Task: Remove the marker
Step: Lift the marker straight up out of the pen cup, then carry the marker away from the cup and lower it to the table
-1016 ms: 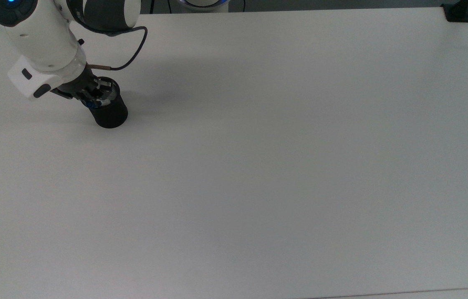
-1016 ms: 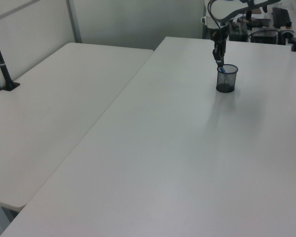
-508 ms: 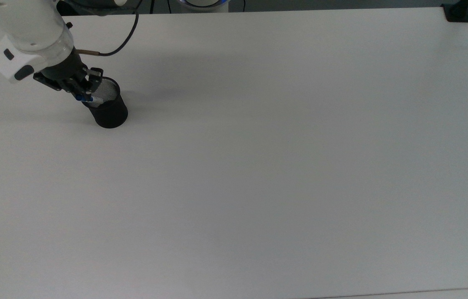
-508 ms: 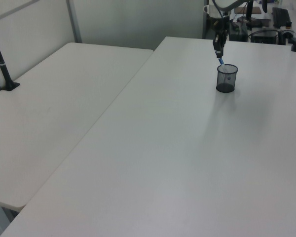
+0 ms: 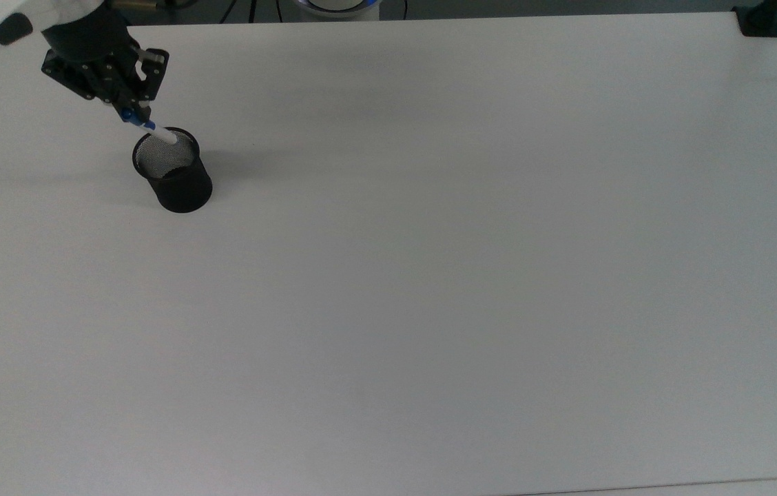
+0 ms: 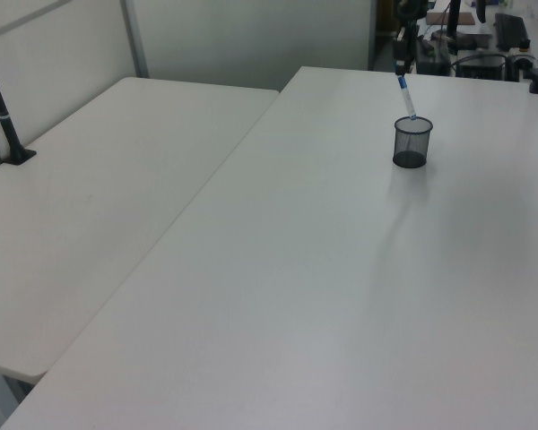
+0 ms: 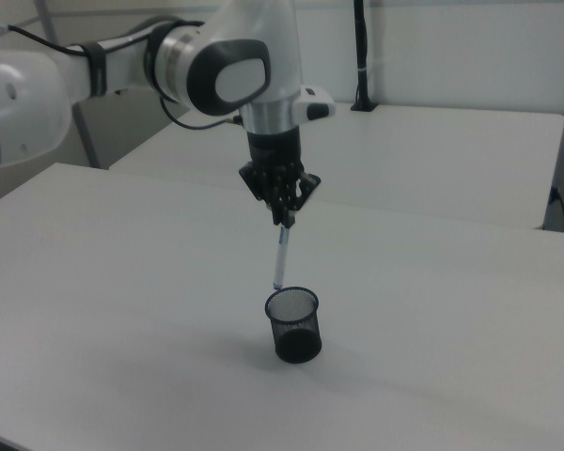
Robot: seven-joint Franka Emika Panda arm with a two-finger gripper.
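Hanging nearly upright, the marker [image 7: 281,259] (blue cap topmost), lower tip level with the rim of the black mesh cup [image 7: 294,325] and just above it. Pinched at the cap by the gripper [image 7: 285,222], fingers closed on it. Beneath, the white table [image 7: 470,319].

We see a black mesh cup [image 5: 175,173] standing upright on our white table [image 5: 430,275]; a second table [image 6: 90,197] adjoins.
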